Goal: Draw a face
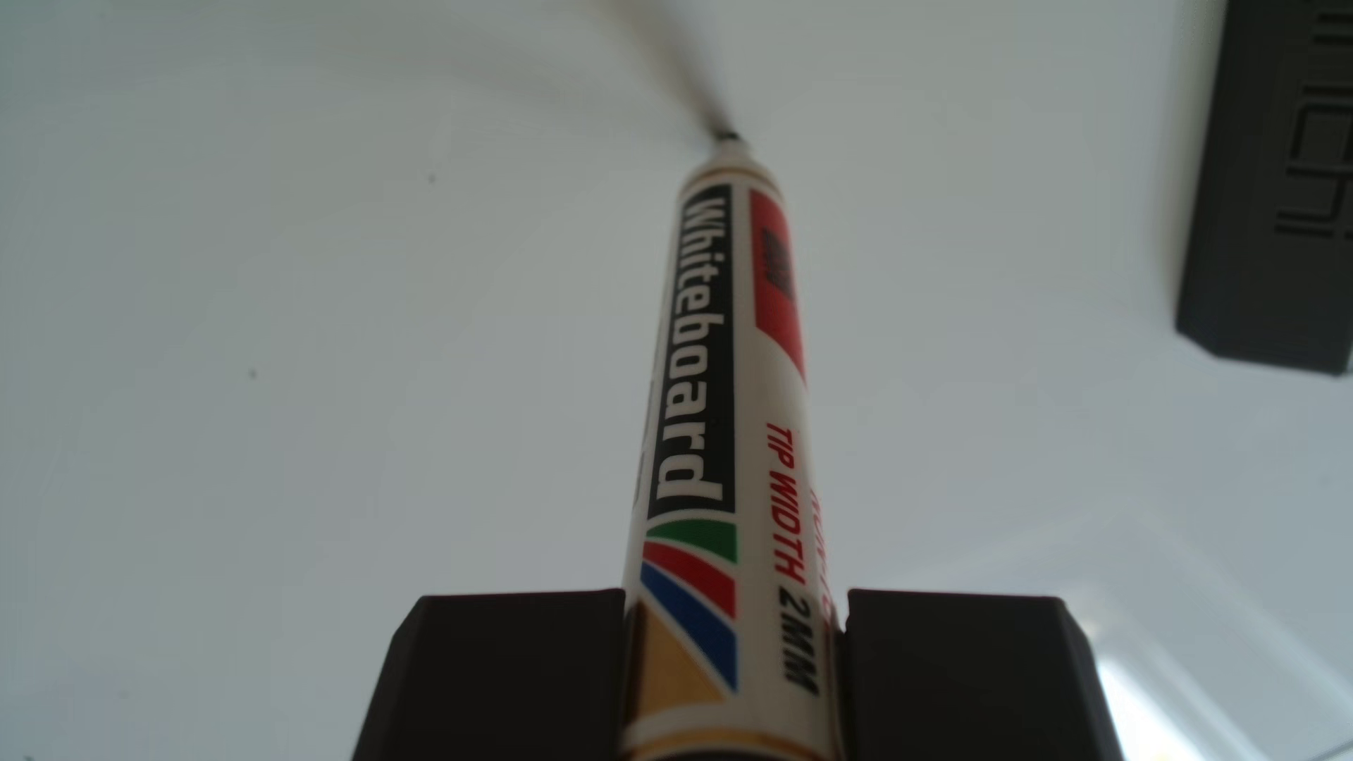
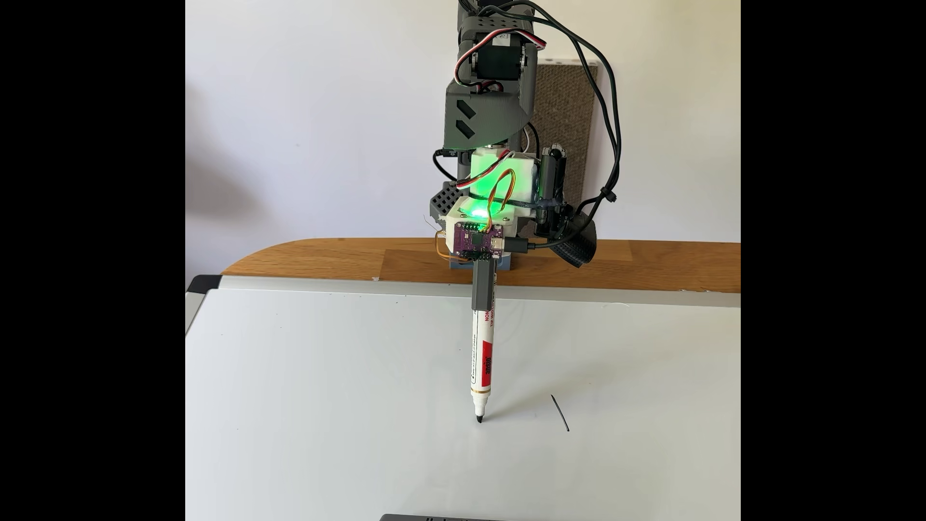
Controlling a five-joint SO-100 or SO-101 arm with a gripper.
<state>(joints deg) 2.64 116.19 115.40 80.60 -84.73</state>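
Looking along the other view, you see the whiteboard marker (image 1: pixel 721 410) running up the middle of the picture, its label reading "Whiteboard" and "TIP WIDTH 2MM", with two dark blocks of the gripper (image 1: pixel 732 680) pressed against the barrel on either side, so the jaws are closed on it. Its blurred tip meets the whiteboard (image 1: pixel 293 293) near the top, and a dark rectangular block (image 1: pixel 1274 183) sits at the upper right. Turning to the fixed view, you find the arm (image 2: pixel 483 115) hanging down from the top, a green light glowing on its white housing and a purple circuit board (image 2: pixel 476 241) below that. A grey holder (image 2: pixel 484 290) carries the marker (image 2: pixel 481 365) almost upright, tip touching the whiteboard (image 2: pixel 325 401). A short black stroke (image 2: pixel 560 413) lies to the right of the tip, apart from it. A wooden tabletop (image 2: pixel 351 260) shows behind the board.
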